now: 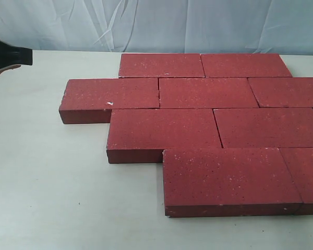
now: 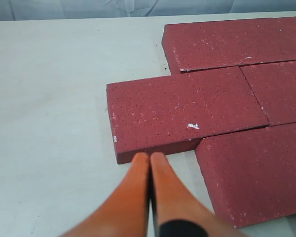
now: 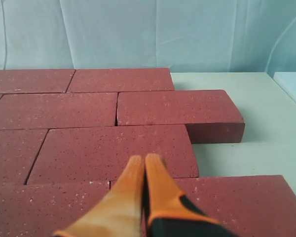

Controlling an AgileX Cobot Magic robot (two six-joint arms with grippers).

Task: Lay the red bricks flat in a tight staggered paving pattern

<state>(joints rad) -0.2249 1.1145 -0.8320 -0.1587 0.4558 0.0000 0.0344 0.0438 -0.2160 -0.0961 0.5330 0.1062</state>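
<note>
Closest to the lens in the exterior view is one of the thin, rectangular, dark red bricks (image 1: 229, 177), matte and gritty with pale specks, its long edge facing out. The others lie flat behind it on the pale table (image 1: 41, 182) in four rows. Each row is shifted sideways against the next and the joints are narrow. I judge the staggered paving largely done, the offsets being there so that no joint runs straight through. A black part of the left arm (image 1: 9, 56) shows at the left edge, well apart from the bricks.

The left wrist view shows the left tool (image 2: 149, 160) with its two orange fingers pressed together, holding nothing. Their tips appear by the side face of the white-flecked end brick (image 2: 187, 111); this view alone cannot show contact. A closed tool probably suits nudging a slab sideways.

The right wrist view shows the right tool (image 3: 144, 163) likewise pinched together and empty, hanging above the paved rows, near the jutting end brick (image 3: 180, 111).
</note>
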